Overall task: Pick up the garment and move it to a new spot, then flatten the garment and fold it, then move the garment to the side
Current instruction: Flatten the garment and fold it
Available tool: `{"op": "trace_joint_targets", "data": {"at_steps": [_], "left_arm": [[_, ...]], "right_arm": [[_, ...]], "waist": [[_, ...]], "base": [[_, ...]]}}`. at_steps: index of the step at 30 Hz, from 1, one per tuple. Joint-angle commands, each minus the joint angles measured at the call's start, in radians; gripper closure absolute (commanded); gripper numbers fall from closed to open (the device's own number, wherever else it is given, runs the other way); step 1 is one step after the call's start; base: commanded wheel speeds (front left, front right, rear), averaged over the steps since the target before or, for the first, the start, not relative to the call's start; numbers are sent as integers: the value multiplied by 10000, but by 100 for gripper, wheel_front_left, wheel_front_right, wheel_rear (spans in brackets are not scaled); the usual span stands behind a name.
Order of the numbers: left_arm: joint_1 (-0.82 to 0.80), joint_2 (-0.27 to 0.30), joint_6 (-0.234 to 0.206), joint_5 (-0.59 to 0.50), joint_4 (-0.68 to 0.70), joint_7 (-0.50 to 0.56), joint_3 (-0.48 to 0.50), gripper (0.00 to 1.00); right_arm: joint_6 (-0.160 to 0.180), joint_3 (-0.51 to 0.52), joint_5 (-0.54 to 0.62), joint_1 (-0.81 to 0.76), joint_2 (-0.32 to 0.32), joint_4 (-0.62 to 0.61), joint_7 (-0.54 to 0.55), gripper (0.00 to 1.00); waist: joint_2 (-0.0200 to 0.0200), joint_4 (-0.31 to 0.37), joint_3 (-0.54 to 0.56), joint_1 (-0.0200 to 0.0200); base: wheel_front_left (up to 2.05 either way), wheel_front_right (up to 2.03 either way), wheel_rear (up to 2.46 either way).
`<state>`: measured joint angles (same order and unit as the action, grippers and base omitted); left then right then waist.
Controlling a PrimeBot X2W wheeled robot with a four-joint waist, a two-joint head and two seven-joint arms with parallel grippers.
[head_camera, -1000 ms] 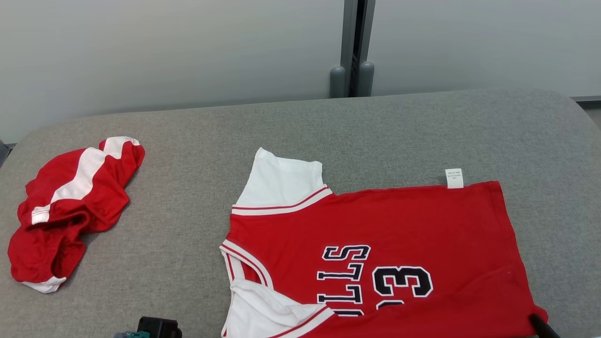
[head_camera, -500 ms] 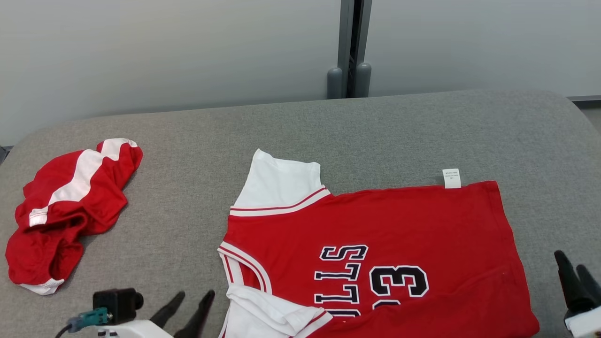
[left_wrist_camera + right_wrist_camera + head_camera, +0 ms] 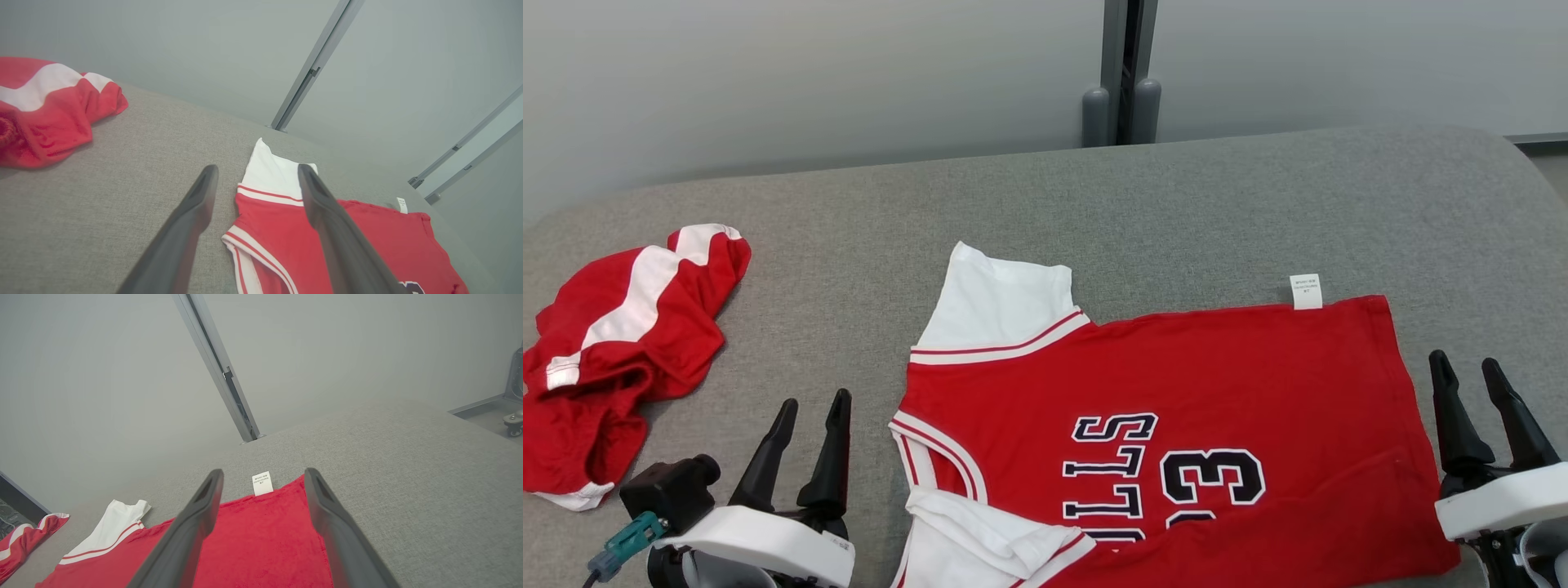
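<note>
Here, in the head view, the red jersey [image 3: 1176, 384] lies flat on the grey table [image 3: 1217, 204], collar to the left and hem to the right, its near edge cut off by the bottom of the frame. The left fingers [image 3: 833, 445] stand spread and empty just beside the collar. The right fingers [image 3: 1450, 416] stand spread and empty just off the hem. Bare table runs behind the jersey to the far edge, where a grey post [image 3: 1123, 82] rises against the wall. A crumpled red-and-white bundle [image 3: 621, 343], possibly shorts, sits well to the left, near that end of the table.

In the left wrist view, the parted fingers [image 3: 192, 224] frame the white sleeve [image 3: 273, 175], and open table separates jersey and bundle [image 3: 49, 114].

In the right wrist view, the parted fingers [image 3: 331, 526] bracket the white label [image 3: 262, 483] at the jersey's far edge. Bare table stretches right to a rounded edge, and a caster [image 3: 514, 424] stands on the floor beyond it.
</note>
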<state>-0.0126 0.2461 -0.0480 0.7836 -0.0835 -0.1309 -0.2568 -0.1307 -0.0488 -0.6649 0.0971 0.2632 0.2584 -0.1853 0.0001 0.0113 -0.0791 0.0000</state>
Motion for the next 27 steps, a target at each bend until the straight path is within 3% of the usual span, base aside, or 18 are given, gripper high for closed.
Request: {"op": "trace_joint_targets", "data": {"at_steps": [1, 9, 17, 27], "left_arm": [[-183, 61, 58, -141, -132, -105, -27, 0], [-1218, 194, 32, -706, -955, -211, -234, 0], [-3228, 494, -34, -1610, -2021, 482, -837, 0], [-5944, 733, 275, -2432, -3585, 1463, -1492, 0]], "right_arm": [[-1, 7, 138, 139, 9, 14, -35, 0], [-1, 130, 767, 865, -128, 2, 103, 0], [-1, 98, 908, 1837, -346, 149, 161, 0], [-1, -45, 567, 1910, -838, 288, -310, 0]], "waist": [[-1, 31, -108, 0], [-1, 360, -1021, 0], [-1, 587, -2103, 0], [-1, 1364, -2972, 0]], "base": [[0, 0, 0], [0, 0, 0], [0, 0, 0], [0, 0, 0]]}}
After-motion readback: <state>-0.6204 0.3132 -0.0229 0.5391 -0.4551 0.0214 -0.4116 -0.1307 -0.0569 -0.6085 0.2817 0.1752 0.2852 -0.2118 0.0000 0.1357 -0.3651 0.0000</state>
